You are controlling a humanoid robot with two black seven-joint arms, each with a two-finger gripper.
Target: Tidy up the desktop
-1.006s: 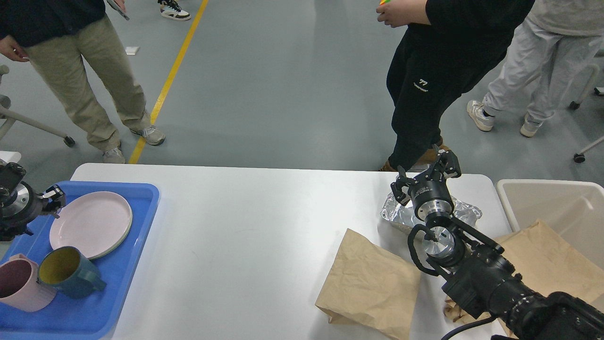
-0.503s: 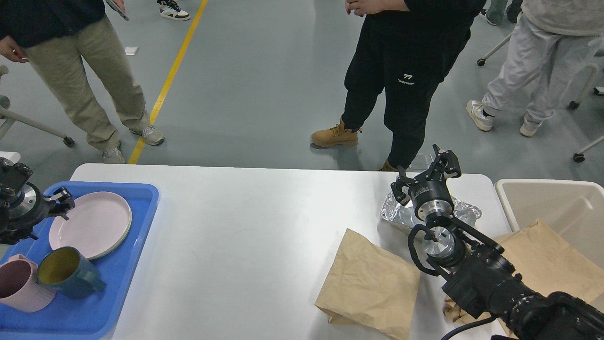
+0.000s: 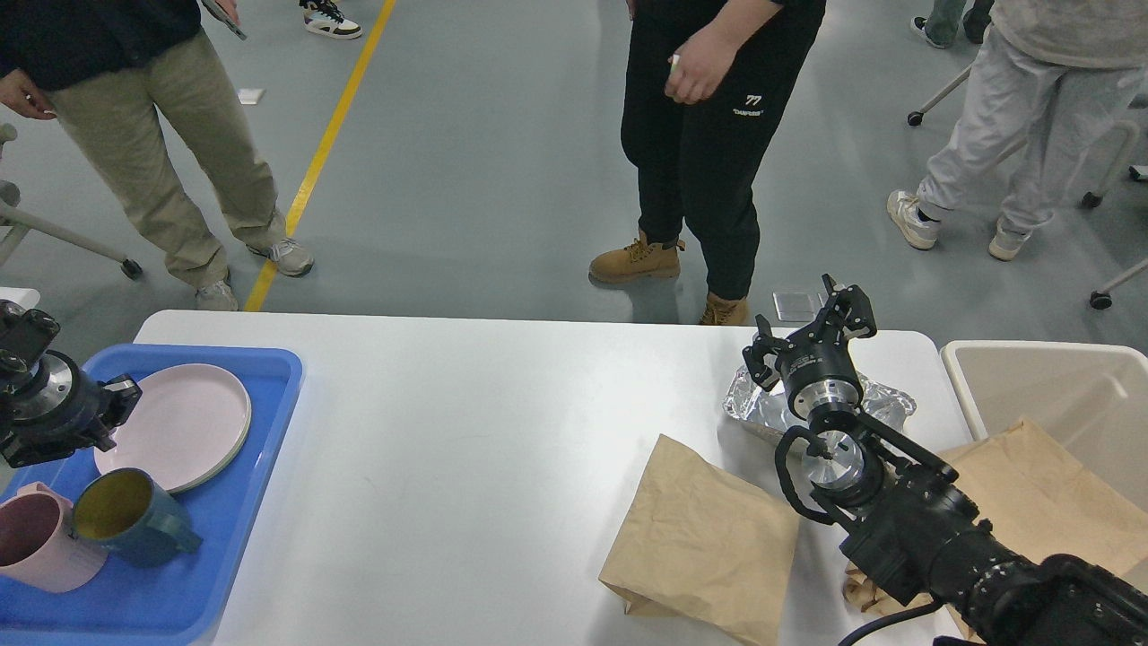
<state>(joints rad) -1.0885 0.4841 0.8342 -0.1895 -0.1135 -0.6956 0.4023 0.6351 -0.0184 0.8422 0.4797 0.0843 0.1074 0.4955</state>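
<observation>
The white desktop (image 3: 493,422) fills the lower half of the head view. My right gripper (image 3: 810,325) is open and empty, hovering over a crumpled foil container (image 3: 760,409) at the back right. A brown paper bag (image 3: 704,538) lies flat in front of the container. A second brown paper bag (image 3: 1049,502) lies under my right arm and leans over the bin's edge. My left gripper (image 3: 121,404) hangs over the left part of the blue tray (image 3: 269,395), beside the pink plate (image 3: 179,426). It is dark and its fingers cannot be told apart.
On the tray, a teal mug with a yellow inside (image 3: 126,520) and a pink mug (image 3: 36,543) stand near the front. A beige bin (image 3: 1058,386) stands off the table's right end. Several people stand beyond the far edge, one in black (image 3: 708,161) close to it.
My left gripper has moved a little down and towards me over the tray. The person in black has walked to the left. My right arm has not moved.
</observation>
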